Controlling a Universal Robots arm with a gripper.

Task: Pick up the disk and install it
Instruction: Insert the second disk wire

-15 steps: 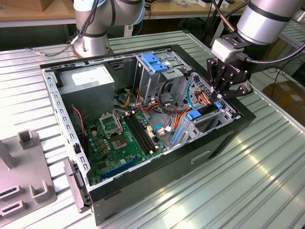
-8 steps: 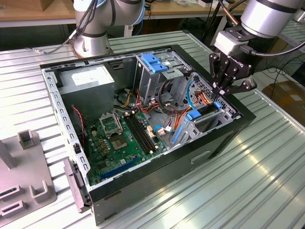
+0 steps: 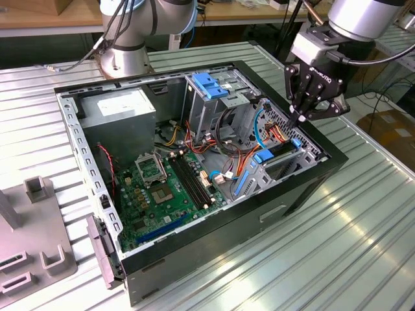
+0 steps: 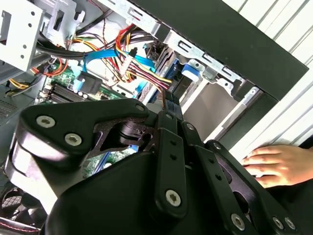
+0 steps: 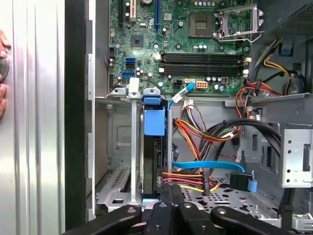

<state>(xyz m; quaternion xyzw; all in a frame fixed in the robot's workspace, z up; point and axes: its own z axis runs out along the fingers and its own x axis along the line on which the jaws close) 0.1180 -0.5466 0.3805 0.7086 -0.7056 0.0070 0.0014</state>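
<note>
Open black computer case (image 3: pixel 311 184) lies on its side on a ribbed metal table (image 3: pixel 363 246). Inside: green motherboard (image 3: pixel 165 194) with empty CPU socket (image 3: pixel 150 170) and black RAM slots (image 3: pixel 191 181); grey power-supply box (image 3: pixel 120 123) just beside it. Blue plastic bracket (image 3: pixel 209 84) tops the metal drive cage (image 3: pixel 211 107). Red, yellow and orange wires (image 5: pixel 195 132) and a flat blue cable (image 5: pixel 205 166) run near the cage. Grey fixture (image 3: pixel 29 240) at the exterior view's left.

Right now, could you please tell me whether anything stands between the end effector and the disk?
Nothing visible does. In the first wrist view the end effector sits right by the disk, which stands on edge in the drive bay; the coloured cables pass beside it.
</note>
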